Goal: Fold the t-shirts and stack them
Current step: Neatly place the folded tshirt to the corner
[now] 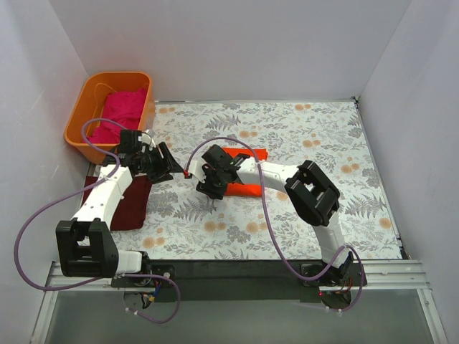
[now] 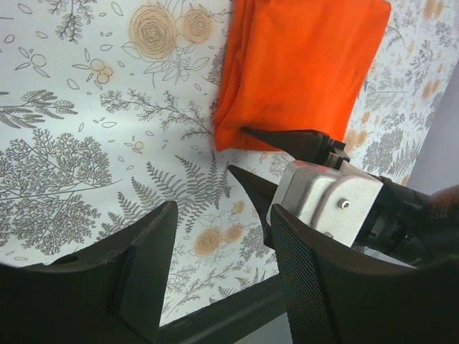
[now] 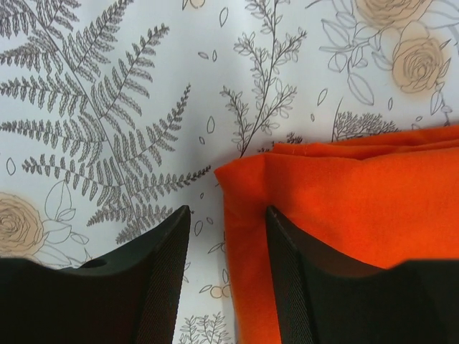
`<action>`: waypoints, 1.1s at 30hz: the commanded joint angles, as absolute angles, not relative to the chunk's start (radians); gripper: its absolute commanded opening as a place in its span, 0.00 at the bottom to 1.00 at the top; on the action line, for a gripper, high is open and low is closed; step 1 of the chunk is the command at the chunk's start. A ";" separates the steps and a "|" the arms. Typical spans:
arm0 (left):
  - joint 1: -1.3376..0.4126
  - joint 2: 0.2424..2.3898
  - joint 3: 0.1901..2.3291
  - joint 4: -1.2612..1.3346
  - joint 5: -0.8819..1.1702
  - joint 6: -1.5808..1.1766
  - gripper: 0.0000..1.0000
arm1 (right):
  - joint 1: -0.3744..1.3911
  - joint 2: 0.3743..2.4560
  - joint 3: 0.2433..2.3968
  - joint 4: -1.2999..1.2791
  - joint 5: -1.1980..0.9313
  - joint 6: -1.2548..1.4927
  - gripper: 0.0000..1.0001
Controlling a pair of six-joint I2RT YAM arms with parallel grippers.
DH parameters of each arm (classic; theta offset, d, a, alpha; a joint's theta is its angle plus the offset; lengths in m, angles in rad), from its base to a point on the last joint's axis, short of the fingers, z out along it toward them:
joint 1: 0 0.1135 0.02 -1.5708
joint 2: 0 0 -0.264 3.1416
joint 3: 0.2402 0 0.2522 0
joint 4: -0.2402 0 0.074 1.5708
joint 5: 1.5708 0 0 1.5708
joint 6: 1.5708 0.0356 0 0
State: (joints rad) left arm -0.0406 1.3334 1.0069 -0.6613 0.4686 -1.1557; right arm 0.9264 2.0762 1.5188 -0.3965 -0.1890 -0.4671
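**Hovering at the orange-red shirt's corner, both jaws spread**

Orange-red t-shirt (image 1: 247,190) lies folded in a rough square near the middle of the table (image 1: 301,136), on the floral cover. The folded layers show along one edge in the right wrist view.

Right jaws: spread, not pinching anything. They sit at the shirt's left end. In the right wrist view the shirt's corner (image 3: 229,175) lies just ahead of the gap; one finger (image 3: 301,287) is over the cloth, the other over bare table. In the left wrist view the two tips point at the shirt's edge (image 2: 237,136), one right at the cloth. Cannot tell whether it touches.

Left jaws: spread, nothing between them. They are over bare table just left of the orange-red shirt, facing the right jaws and close to them but apart.

Maroon t-shirt (image 1: 133,208) lies flat at the table's left edge, partly under the left arm (image 1: 107,190).

Magenta t-shirt (image 1: 122,111) is bunched up inside the orange tub (image 1: 80,118) at the far left corner, against the wall.

The three shirts are well apart from one another, none stacked.
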 commanded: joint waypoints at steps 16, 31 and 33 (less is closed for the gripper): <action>-0.002 1.379 1.048 -0.684 0.469 -1.147 0.53 | 0.959 2.063 1.582 -0.318 -0.126 -0.460 0.50; 0.029 1.427 0.893 -0.516 0.553 -1.253 0.56 | 0.939 2.011 1.422 -0.250 -0.208 -0.459 0.01; 0.026 1.430 0.861 -0.460 0.586 -1.294 0.57 | 0.937 1.967 1.407 -0.249 -0.265 -0.456 0.01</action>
